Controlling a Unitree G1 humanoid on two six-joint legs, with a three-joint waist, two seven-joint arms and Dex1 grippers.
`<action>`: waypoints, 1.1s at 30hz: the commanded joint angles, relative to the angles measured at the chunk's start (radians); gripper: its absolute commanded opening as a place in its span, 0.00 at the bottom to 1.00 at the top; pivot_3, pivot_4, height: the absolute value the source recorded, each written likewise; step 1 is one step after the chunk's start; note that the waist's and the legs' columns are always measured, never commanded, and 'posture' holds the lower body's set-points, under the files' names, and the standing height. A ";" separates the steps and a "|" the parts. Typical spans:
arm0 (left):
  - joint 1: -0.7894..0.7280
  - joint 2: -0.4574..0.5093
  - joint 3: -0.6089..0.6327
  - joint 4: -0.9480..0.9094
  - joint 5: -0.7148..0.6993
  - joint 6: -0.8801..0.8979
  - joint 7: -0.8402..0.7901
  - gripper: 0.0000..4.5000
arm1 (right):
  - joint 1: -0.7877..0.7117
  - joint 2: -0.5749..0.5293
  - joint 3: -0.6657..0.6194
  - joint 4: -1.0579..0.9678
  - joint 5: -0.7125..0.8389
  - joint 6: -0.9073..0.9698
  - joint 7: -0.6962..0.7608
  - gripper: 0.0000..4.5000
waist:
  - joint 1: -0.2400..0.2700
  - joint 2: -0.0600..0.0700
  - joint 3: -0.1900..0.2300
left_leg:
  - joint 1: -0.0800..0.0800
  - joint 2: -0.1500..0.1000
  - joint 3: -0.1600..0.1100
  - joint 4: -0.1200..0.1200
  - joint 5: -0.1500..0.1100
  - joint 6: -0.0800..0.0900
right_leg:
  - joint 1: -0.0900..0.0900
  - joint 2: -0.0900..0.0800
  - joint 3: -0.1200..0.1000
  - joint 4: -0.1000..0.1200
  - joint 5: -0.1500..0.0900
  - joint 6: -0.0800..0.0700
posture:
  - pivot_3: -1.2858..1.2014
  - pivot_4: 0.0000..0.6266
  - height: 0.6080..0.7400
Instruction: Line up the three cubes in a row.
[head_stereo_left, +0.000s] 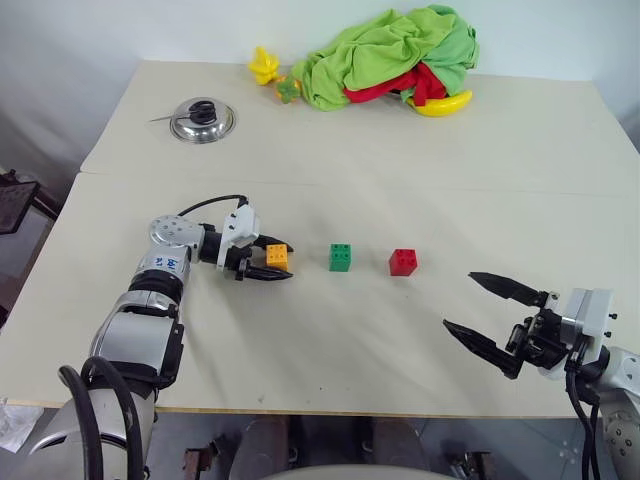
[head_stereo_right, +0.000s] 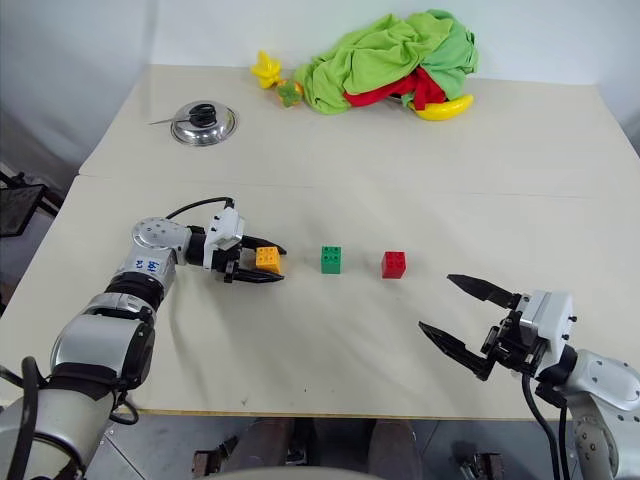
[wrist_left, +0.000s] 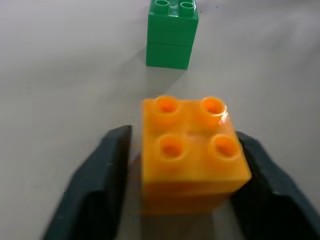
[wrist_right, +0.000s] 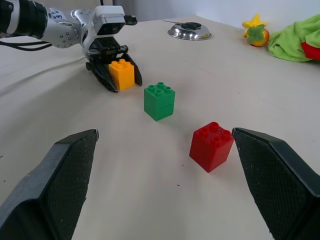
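Judging by how the blocks lie, we put the task near its end. Taking the green cube (head_stereo_left: 340, 257) as our landmark: it stands upright on the table (head_stereo_left: 400, 150), studs up, at the middle of the set. The red cube (head_stereo_left: 403, 262) stands apart on its right, studs up, turned a little askew. The orange cube (head_stereo_left: 277, 256) stands on its left at a similar gap, studs up, resting on the table. All three fall along one roughly straight line across the table, so we read the row as formed.

What is left, as we judge it: drawing the left gripper away from the orange cube and perhaps squaring the red one. The left gripper (head_stereo_left: 271, 259) is around the orange cube, one finger on each side. In the left wrist view a thin gap shows beside one finger (wrist_left: 107, 165), while the other side looks close to or against the block. It has let go and is opening.

The right gripper (head_stereo_left: 493, 314) hangs right of the green cube and nearer us, past the red cube, fingers spread wide, holding nothing and touching nothing.

Far beyond the green cube lie a metal lid (head_stereo_left: 203, 120), a cloth heap (head_stereo_left: 390, 55), a banana (head_stereo_left: 445, 103) and star toys (head_stereo_left: 264, 66), all well apart from the row.
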 joint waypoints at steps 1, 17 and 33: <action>-0.014 -0.004 0.019 -0.005 0.007 -0.026 -0.001 0.89 | 0.000 0.001 -0.010 -0.034 0.012 -0.005 -0.011 1.00 | 0.000 0.000 0.000 | 0.000 0.000 0.000 0.000 0.000 0.000 | 0.000 0.000 0.000 0.000 0.000 0.000 | 0.52 0.24 1.00; 0.321 0.244 0.196 -0.408 -0.199 0.004 -0.106 0.96 | -0.056 -0.071 -0.009 0.073 0.019 -0.015 0.112 1.00 | -0.018 0.000 0.000 | 0.001 0.002 0.000 0.000 0.000 0.000 | 0.000 0.000 0.000 0.001 0.000 0.000 | 0.52 0.24 1.00; 0.936 0.294 0.485 -1.160 -0.466 0.383 0.287 0.96 | -0.256 -0.069 -0.015 0.429 -0.020 -0.206 0.304 1.00 | -0.004 0.007 0.002 | 0.003 0.001 -0.003 0.002 -0.002 0.000 | 0.002 -0.005 0.002 0.002 0.000 -0.001 | 0.52 0.24 1.00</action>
